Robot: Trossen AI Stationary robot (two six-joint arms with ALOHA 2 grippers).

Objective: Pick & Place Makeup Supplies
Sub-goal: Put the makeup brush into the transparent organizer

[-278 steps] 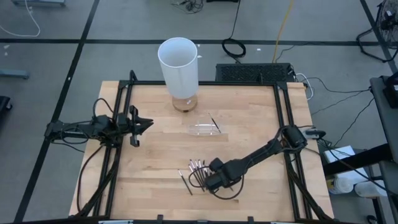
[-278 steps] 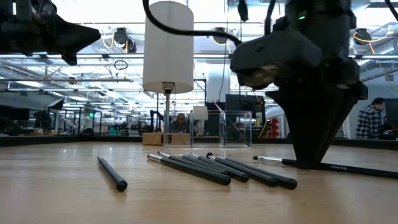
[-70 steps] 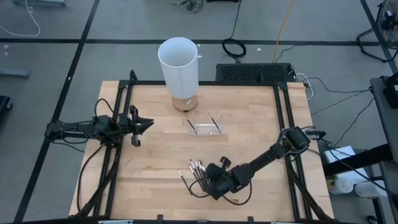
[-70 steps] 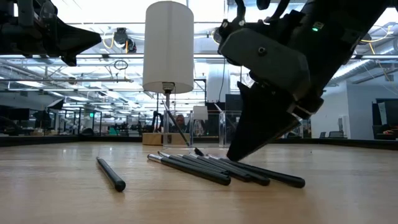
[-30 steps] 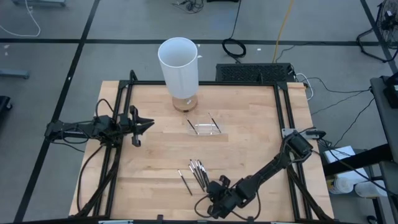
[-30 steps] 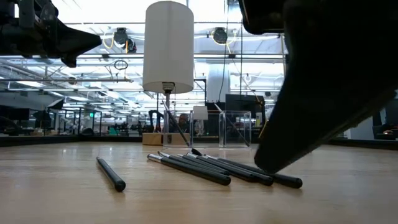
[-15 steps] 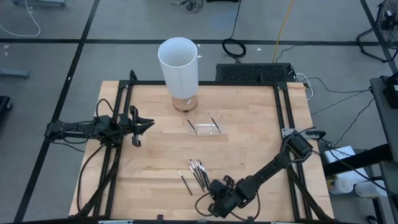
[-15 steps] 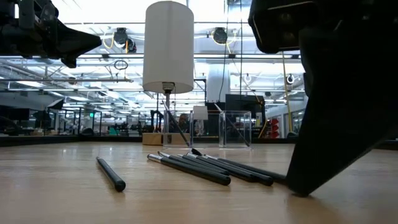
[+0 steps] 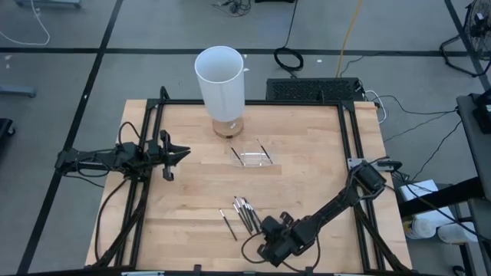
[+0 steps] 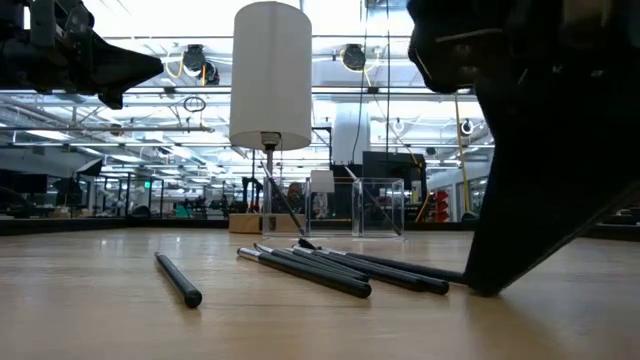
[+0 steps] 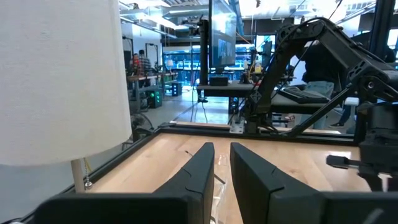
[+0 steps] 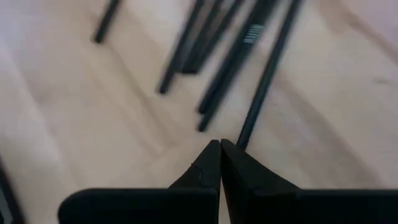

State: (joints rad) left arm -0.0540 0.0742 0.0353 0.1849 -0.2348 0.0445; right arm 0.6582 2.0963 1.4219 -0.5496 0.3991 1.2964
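Several thin dark makeup sticks (image 9: 245, 212) lie flat in a bunch on the wooden table, and one stick (image 9: 228, 224) lies apart to their left. They also show in the low view (image 10: 340, 270). Two more sticks (image 9: 236, 156) lean in a small clear tray (image 9: 253, 159). My right gripper (image 9: 262, 228) is shut, slanting down, with its tips (image 12: 219, 148) at the bunch's near end, low at the table (image 10: 480, 288). My left gripper (image 9: 184, 152) waits part open above the table's left side. My right gripper's shut fingertips (image 12: 214, 152) stand next to the near end of one long stick (image 12: 245, 134), coming at it slanting down from the near side. I cannot tell whether they touch it. The stick lies flat on the table.
A tall white cylinder (image 9: 221, 77) stands on a round wooden base at the far edge, behind the clear tray. A black frame (image 9: 349, 146) runs along the table's sides. Bare wood lies between the tray and the bunch.
My right gripper has moved a little toward the near edge, still shut, by the near ends of the bunched sticks, with its tips staying low at the table.
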